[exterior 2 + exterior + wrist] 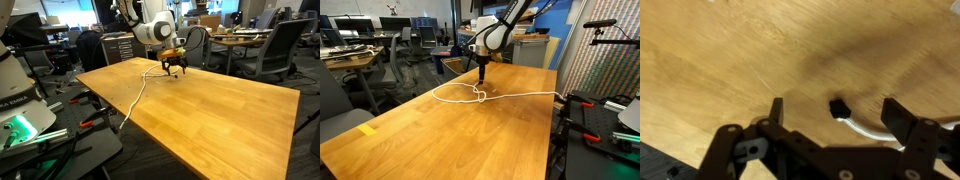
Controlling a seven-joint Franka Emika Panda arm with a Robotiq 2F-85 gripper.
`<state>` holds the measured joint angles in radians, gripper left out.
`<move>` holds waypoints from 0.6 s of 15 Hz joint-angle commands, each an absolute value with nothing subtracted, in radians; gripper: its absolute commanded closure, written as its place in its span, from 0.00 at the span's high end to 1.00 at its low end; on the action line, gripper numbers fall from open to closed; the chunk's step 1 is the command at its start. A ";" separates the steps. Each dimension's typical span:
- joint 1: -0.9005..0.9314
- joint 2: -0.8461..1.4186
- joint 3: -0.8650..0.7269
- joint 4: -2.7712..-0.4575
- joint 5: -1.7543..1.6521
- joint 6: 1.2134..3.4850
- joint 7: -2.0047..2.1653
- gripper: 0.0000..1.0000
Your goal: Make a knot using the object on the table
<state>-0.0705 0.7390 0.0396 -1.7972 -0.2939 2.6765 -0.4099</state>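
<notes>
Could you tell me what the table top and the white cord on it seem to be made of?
Table: apparently wood planks, light brown, with a faint sheen; grain and seams show. Cord: probably plastic-jacketed cable, white, lying in limp loops; its dark plug end looks plastic.

White rounded arm [150, 28] with black joint bands; black claw [833, 108] of two angular fingers on pinned linkages

Cord in plain view
Thin white flexible cord [865, 128] lay in plain view below the black gripper [833, 106]; its crossing [479, 95] was small but clear.
</notes>
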 commanded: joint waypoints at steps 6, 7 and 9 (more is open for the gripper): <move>-0.087 0.788 0.074 -1.732 -0.278 2.674 -0.469 0.53; -0.088 0.787 0.077 -1.726 -0.276 2.667 -0.471 0.45; -0.091 0.785 0.081 -1.717 -0.272 2.662 -0.474 0.30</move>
